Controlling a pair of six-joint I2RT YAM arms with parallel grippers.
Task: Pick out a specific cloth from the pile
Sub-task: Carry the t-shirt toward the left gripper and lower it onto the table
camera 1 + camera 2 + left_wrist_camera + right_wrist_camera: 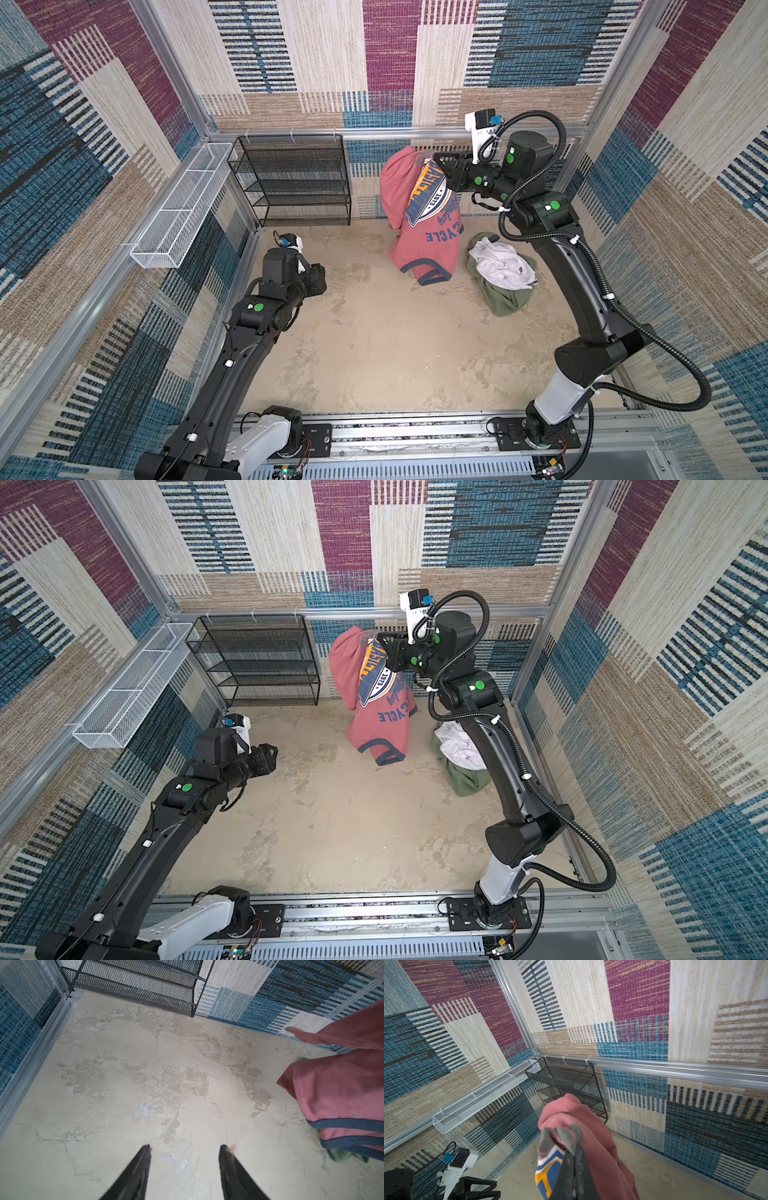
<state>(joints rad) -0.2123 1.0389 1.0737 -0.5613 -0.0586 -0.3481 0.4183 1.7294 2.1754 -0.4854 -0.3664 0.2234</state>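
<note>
While right hand (437,161) clamps it, cloth (424,249) hangs vertical, trim (428,272) downmost

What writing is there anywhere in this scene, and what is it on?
"1973": upside down on the round blue, orange and white badge of the hanging faded-red T-shirt.
"CYCLE": blue letters lower on the shirt, also upside down.
Orange badge lettering and blue script: too folded to read.

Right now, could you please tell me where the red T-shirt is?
In both top views the red T-shirt hangs from the right gripper near the back wall, right of the black mesh rack and left of the garment pile.
</note>
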